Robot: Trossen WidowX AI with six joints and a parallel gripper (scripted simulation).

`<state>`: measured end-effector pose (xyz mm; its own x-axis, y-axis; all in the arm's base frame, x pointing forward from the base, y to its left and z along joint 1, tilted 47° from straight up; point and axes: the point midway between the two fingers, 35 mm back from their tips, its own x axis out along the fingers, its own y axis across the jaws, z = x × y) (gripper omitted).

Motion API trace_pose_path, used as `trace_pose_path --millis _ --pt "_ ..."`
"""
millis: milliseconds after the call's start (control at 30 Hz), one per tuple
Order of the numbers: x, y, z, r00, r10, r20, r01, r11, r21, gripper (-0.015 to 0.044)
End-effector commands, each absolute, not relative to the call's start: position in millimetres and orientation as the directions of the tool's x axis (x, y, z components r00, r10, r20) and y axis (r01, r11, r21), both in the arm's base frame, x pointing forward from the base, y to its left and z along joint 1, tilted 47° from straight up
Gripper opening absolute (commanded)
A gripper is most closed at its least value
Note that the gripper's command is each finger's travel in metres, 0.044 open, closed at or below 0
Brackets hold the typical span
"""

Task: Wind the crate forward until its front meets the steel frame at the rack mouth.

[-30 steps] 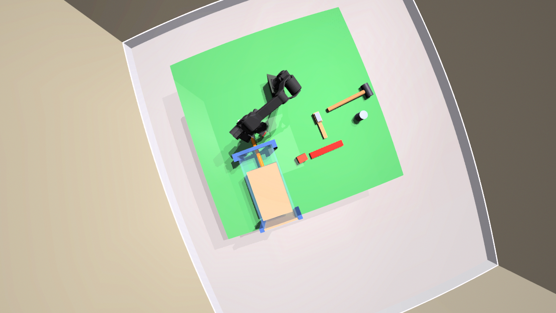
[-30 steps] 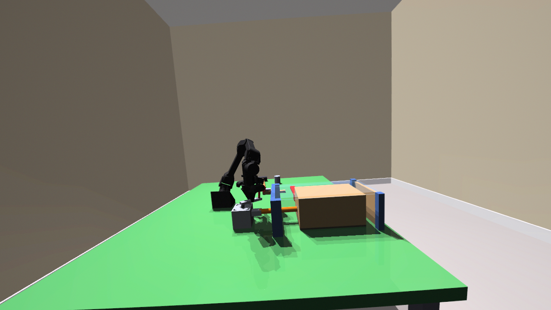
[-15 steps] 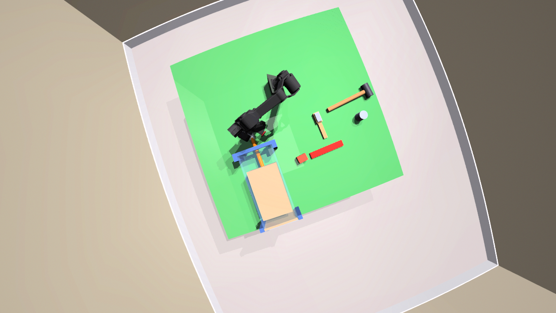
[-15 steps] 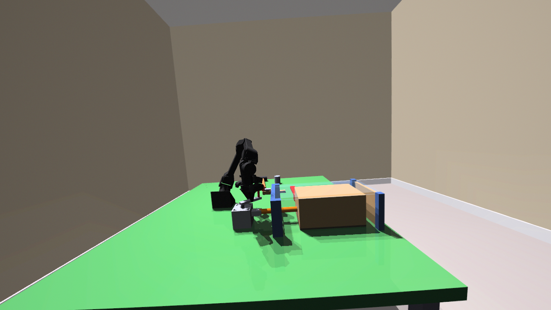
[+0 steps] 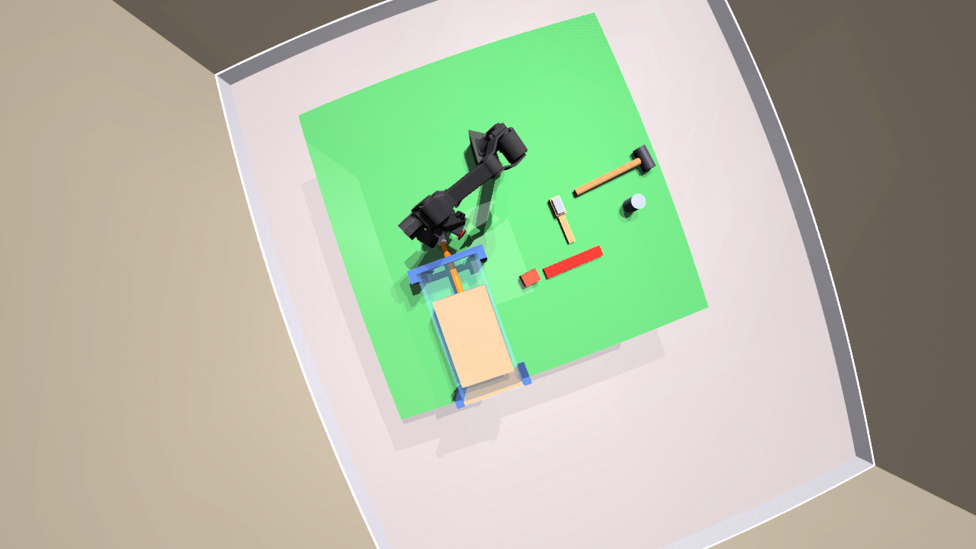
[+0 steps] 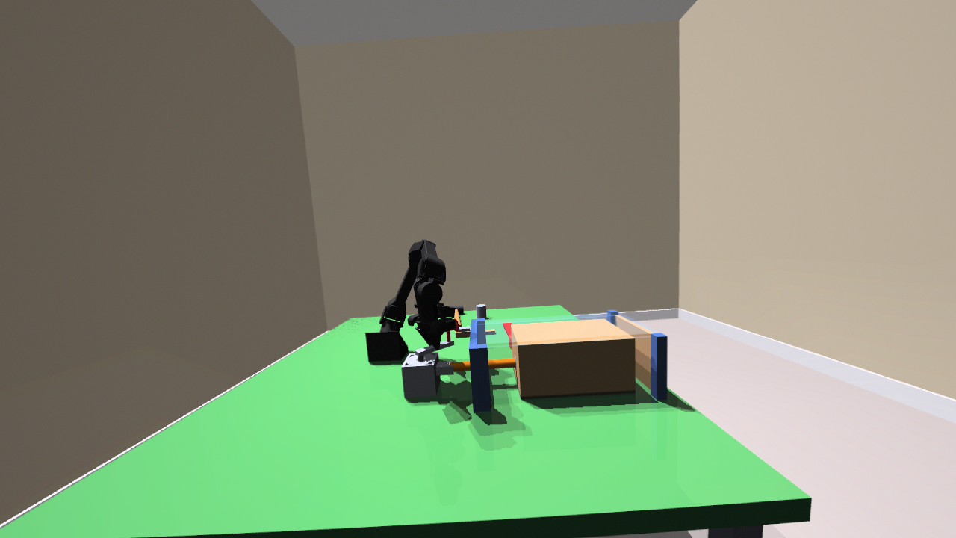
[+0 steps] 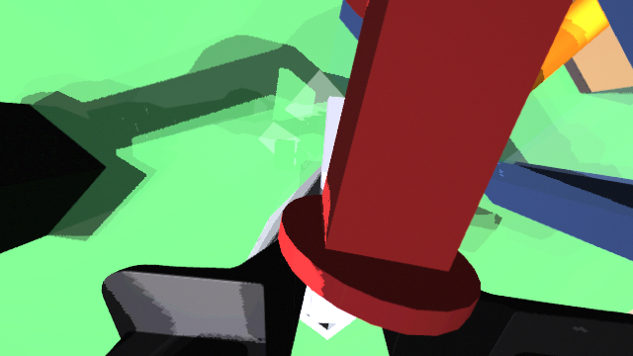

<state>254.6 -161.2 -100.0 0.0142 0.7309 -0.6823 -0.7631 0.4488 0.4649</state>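
The crate (image 5: 472, 334) (image 6: 574, 368) sits flat in the clear-panelled cubby, with a gap between its front and the blue frame (image 5: 426, 272) (image 6: 479, 384). An orange strap (image 5: 455, 276) (image 6: 501, 363) runs from the crate through the frame to the grey winch (image 6: 420, 379). The winch handle's crank arm (image 6: 439, 347) lies across the winch top; how deep its key sits is hidden. Its red grip (image 7: 420, 138) stands up large in the wrist view. My gripper (image 6: 435, 342) (image 7: 341, 279) is shut on the handle by the grip's lower flange; the exact contact is partly hidden.
A mallet (image 5: 607, 177), a brush (image 5: 566, 227), a grey cylinder (image 5: 637, 201), a long red bar (image 5: 573, 262) and a small red block (image 5: 530, 277) lie or stand right of the arm. The frame stands close beside the gripper. Blue posts (image 6: 659, 368) mark the cubby's rear.
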Motion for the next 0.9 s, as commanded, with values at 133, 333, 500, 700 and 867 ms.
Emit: trace_pose_path --millis 133,333,500,700,867 --pt "256.2 -161.6 -102.7 0.013 0.726 -0.687 -0.719 0.485 0.498 0.0000" --pt "258.3 -162.6 -104.7 0.015 0.722 -0.692 -0.669 0.521 0.529 0.0000" --pt "260.5 -164.0 -106.8 0.016 0.717 -0.697 -0.613 0.558 0.560 0.0000" --pt "261.6 -164.7 -107.9 0.016 0.715 -0.699 -0.584 0.575 0.573 0.0000" --pt "263.2 -165.0 -110.1 0.017 0.711 -0.703 -0.546 0.595 0.590 0.0000"
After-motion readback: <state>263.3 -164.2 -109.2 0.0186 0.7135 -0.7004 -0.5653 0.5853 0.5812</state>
